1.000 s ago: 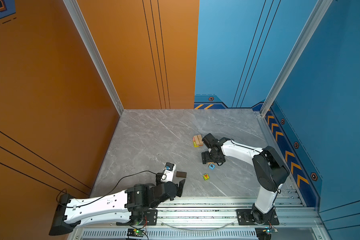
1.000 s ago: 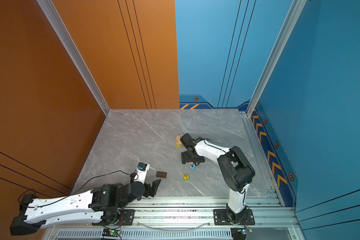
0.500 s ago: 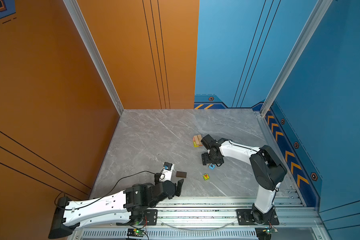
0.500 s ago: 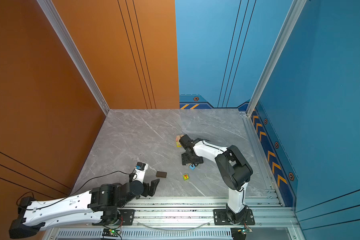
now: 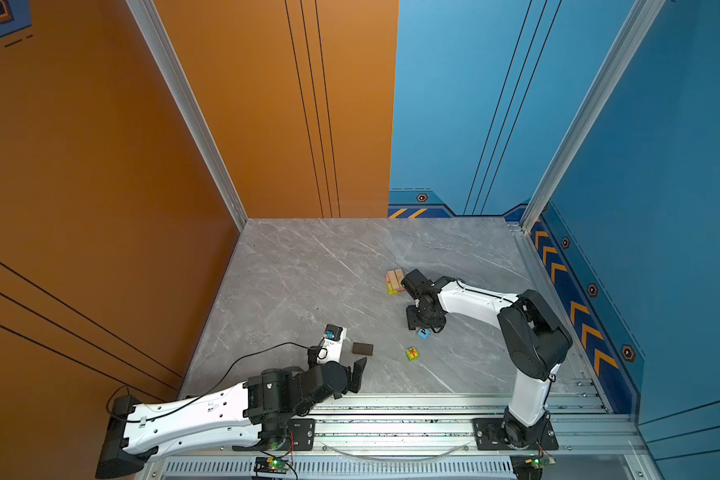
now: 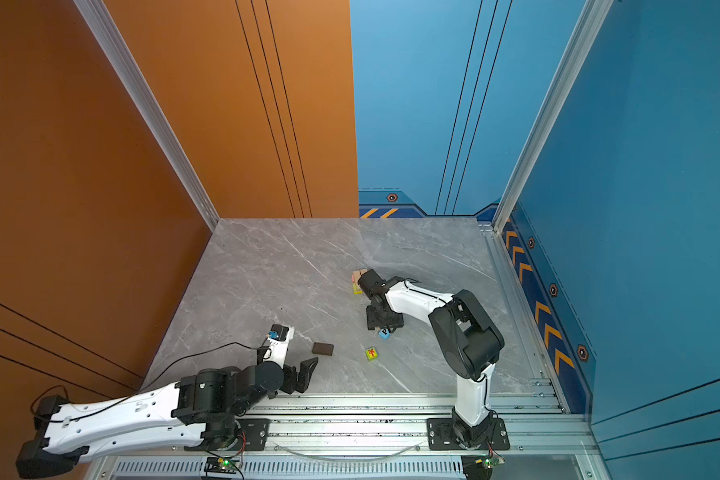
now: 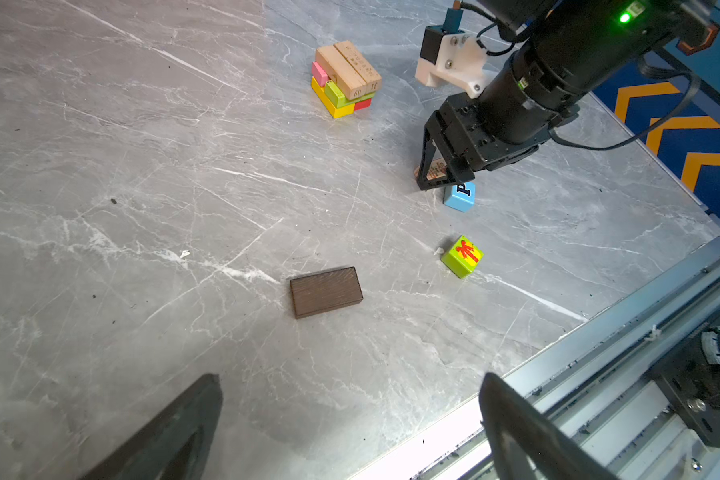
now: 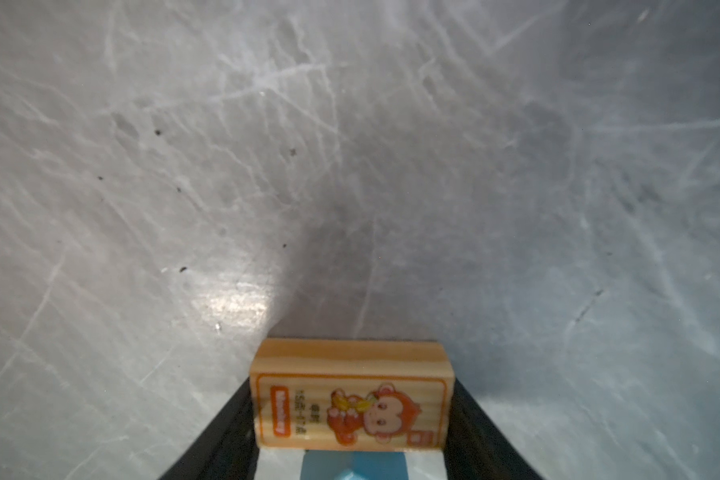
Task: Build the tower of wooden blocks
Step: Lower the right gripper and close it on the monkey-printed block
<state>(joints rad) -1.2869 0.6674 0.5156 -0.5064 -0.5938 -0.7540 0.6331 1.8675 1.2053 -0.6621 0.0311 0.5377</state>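
On the grey marble tabletop, the right gripper clamps a tan monkey block at table level, with the blue "P" cube just beside it. The half-built tower stands near but apart. The green cube lies nearer the right gripper, and the dark brown block nearer the left gripper, whose jaws are spread wide.

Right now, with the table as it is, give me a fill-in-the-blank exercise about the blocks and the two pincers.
1. The blue cube shows the letter ___.
2. The green cube carries a ___ figure.
3. The wooden block between the fingers of the right pincer shows a cartoon ___.
4. The left pincer stands ___, with nothing between its fingers.
Missing words: P; red; monkey; open.
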